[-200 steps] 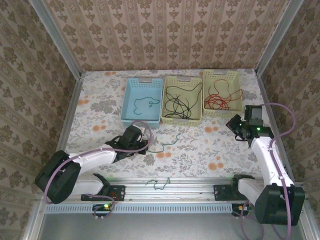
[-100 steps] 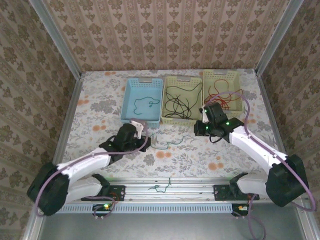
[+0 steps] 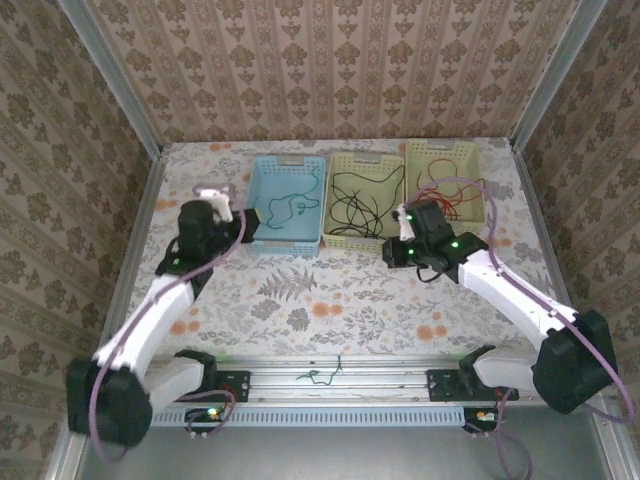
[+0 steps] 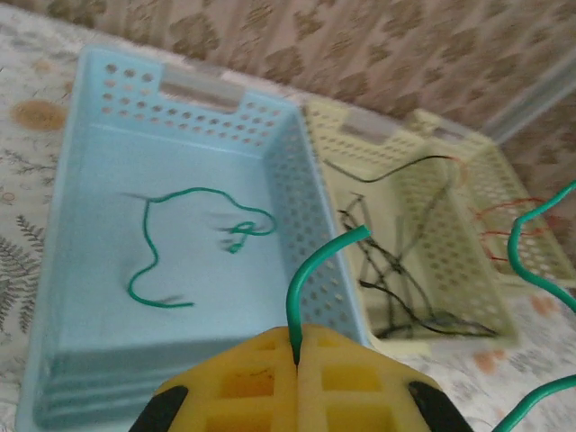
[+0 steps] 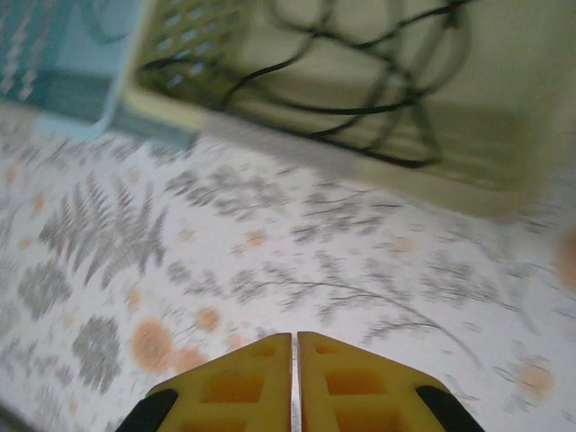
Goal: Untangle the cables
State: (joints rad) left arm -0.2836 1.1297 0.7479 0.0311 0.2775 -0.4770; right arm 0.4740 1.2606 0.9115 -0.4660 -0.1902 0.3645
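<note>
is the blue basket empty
Not empty: a green cable lies loose inside the blue basket. The left gripper pinches a second green cable.

You have three baskets in a row at the far side of your floral table [image 3: 330, 300]: a blue basket [image 3: 282, 244] on the left, a middle cream basket [image 3: 365, 238], and a right cream basket [image 3: 441, 146].

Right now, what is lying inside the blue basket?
One green cable lies curled on the floor of the blue basket. The left jaws, shut on a second green cable, leave its near end in view.
</note>
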